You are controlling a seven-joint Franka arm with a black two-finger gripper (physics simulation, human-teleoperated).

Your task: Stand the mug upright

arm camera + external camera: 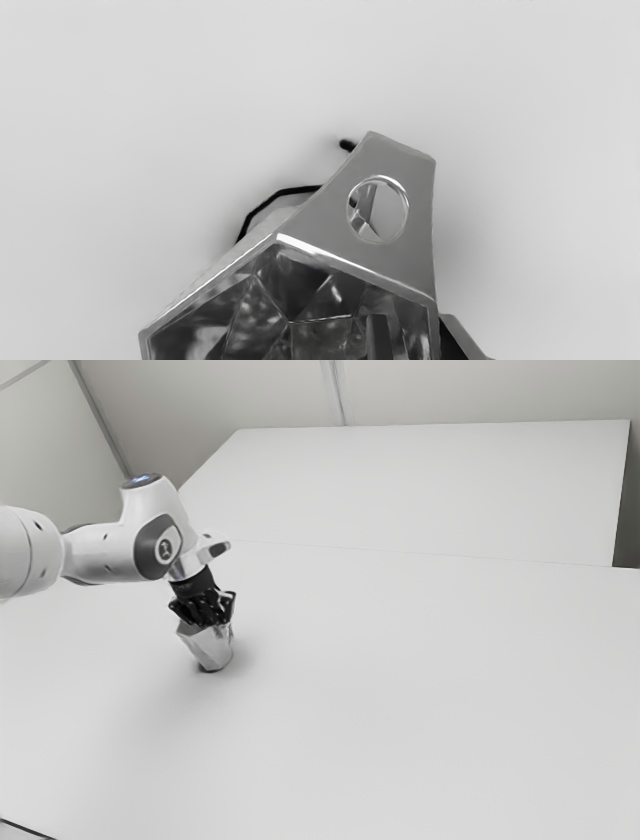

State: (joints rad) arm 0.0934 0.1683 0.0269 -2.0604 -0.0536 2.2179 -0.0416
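Silvery mug (pixel 325 225), faceted, angular rim, round hole in side. Gripper (pixel 210 621) at its twelve o'clock, exterior view; opening, hold: can't tell.

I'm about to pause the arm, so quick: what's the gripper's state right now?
Gripper: at the mug's mouth; open or shut on it, I can't tell.

no readable text, a round mark (pixel 164 547) on the arm (pixel 105 551) (possibly a logo), too small to read
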